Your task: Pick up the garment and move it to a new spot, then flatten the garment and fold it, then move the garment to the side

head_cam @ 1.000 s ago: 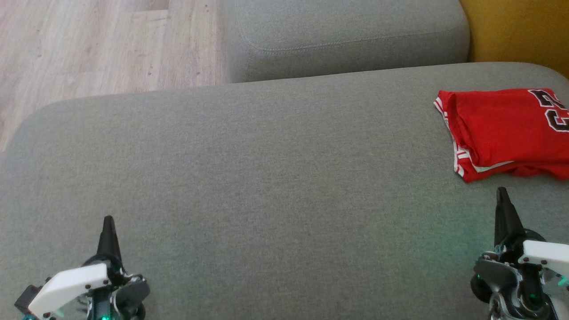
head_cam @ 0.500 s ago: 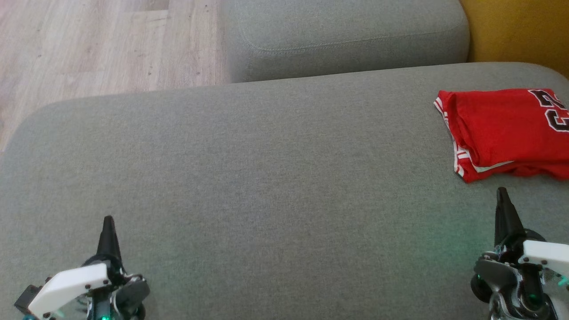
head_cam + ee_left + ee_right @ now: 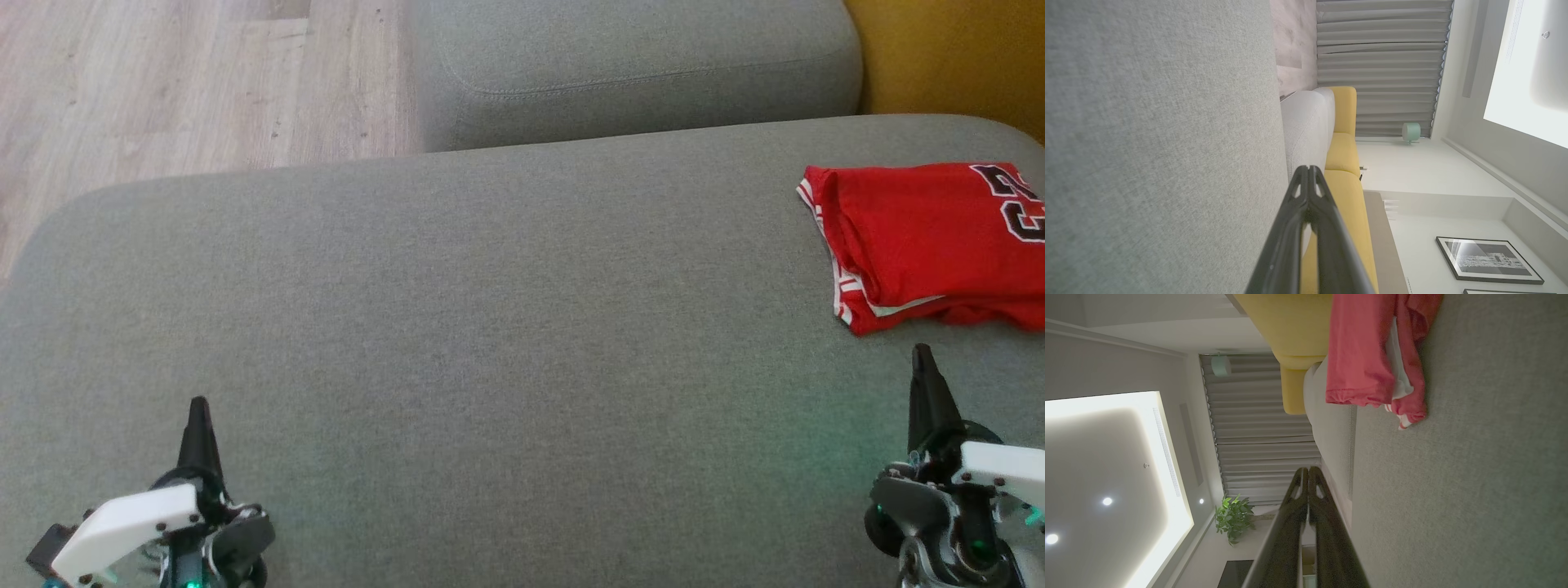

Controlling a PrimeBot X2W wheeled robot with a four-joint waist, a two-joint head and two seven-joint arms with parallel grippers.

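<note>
Since the folded red garment (image 3: 922, 237) lies at the right edge of the grey cushion (image 3: 490, 327) and both my jaws sit clenched and empty, a stray nudge could spill its layers overboard.

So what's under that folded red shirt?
The red shirt lies on the grey cushion. Its own folded layers show at the edge; anything beneath them is covered.

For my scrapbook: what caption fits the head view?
Folded red jersey resting at the right of a grey sofa cushion.
</note>
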